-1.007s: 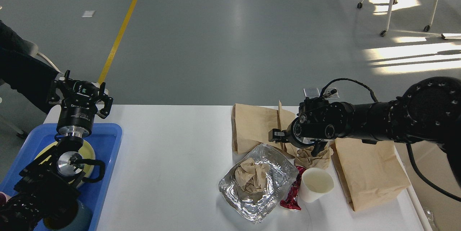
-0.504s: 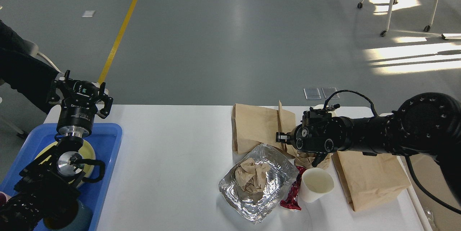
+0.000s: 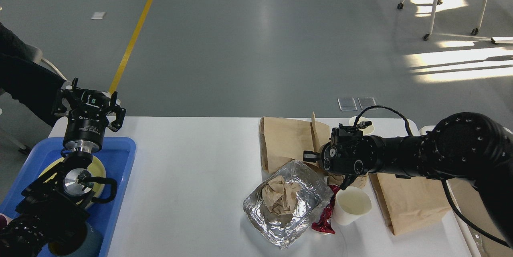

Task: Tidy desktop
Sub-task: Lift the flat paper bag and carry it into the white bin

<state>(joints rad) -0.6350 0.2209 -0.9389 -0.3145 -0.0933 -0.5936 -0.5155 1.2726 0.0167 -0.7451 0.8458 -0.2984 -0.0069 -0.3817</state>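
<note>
Head view showed the right claw (image 3: 344, 180), grip state unclear, had dropped onto a brown paper (image 3: 360, 180) bag on the desk (image 3: 192, 168), likely for pickup.

White desktop (image 3: 192, 160) carries blue tray (image 3: 120, 156), foil dish (image 3: 310, 201), white cup (image 3: 352, 207), perhaps two paper bags (image 3: 284, 140)

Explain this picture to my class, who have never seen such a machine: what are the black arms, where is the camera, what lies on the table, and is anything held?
The camera sits in a humanoid robot's head, looking down at a white desktop. The black arms are its own. The left gripper hovers open, holding nothing, above a blue tray. The right gripper points down over rubbish; whether it grips anything cannot be seen. On the desktop lie brown paper bags, a foil tray with crumpled paper, a white cup and a red wrapper.
</note>
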